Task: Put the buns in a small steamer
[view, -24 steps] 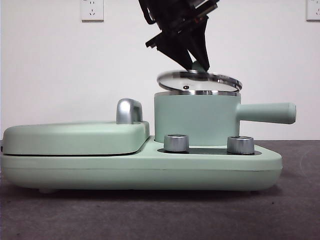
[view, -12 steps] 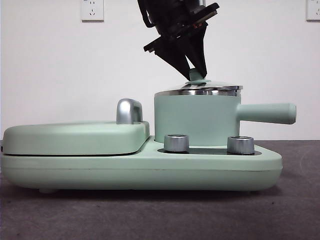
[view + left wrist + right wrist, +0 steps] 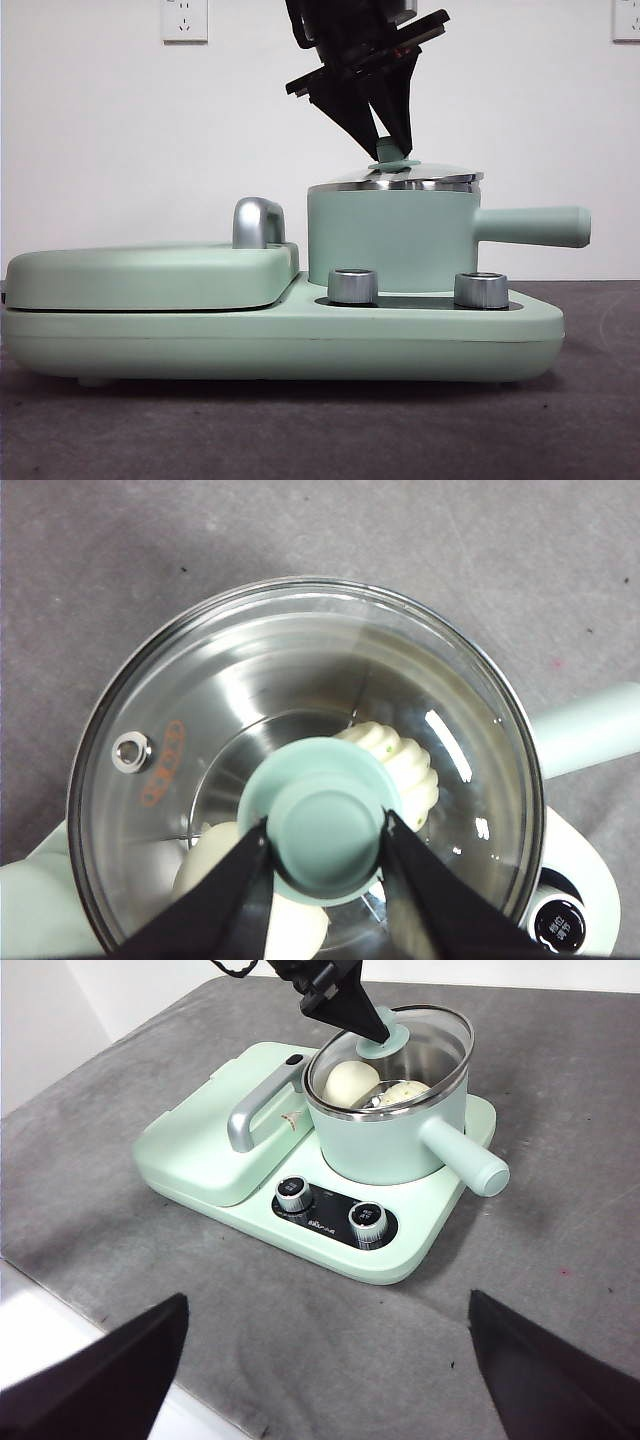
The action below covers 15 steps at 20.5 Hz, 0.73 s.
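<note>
The small steamer (image 3: 390, 240) (image 3: 385, 1145) stands on the right half of the mint-green base, its long handle (image 3: 530, 226) pointing right. Its glass lid (image 3: 395, 177) (image 3: 250, 680) lies flat on the steel rim. My left gripper (image 3: 390, 148) (image 3: 325, 828) (image 3: 375, 1030) comes down from above and is shut on the lid's green knob (image 3: 322, 825). Through the glass both buns show inside the pot: the pleated one (image 3: 405, 770) (image 3: 405, 1093) and the smooth one (image 3: 215, 855) (image 3: 350, 1085). My right gripper (image 3: 328, 1305) hangs open well back from the appliance, holding nothing.
The flat lidded griddle plate (image 3: 150, 275) with a steel handle (image 3: 258, 222) fills the base's left half. Two steel dials (image 3: 352, 285) (image 3: 481, 289) sit on the base in front of the pot. Dark grey table surface (image 3: 560, 1260) surrounds the appliance.
The lid was tilted above the pot a second ago; it has come down with my left gripper and now rests level on the rim.
</note>
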{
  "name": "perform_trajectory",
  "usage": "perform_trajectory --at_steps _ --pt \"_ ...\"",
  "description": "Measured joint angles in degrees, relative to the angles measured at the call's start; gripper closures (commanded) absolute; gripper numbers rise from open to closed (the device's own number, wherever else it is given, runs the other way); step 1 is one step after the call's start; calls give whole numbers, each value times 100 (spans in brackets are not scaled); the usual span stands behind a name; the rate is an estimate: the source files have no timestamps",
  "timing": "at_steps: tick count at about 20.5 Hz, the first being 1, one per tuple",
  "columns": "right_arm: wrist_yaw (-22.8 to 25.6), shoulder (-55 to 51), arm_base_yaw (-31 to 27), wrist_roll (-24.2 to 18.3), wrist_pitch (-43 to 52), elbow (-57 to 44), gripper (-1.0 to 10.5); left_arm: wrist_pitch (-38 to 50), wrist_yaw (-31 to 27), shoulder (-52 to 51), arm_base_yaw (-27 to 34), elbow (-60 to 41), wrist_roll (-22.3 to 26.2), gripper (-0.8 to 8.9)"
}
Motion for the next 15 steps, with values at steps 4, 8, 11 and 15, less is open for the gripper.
perform_trajectory --at_steps 4,8,11,15 --pt "103 0 0 2 7 0 501 7 -55 2 -17 0 -125 478" --pt "105 0 0 2 9 0 501 -435 -240 33 20 122 -179 344" --pt "107 0 0 2 11 0 501 -590 -240 -166 15 341 -260 344" --pt "98 0 0 2 13 0 501 -1421 -240 -1263 15 369 -369 345"
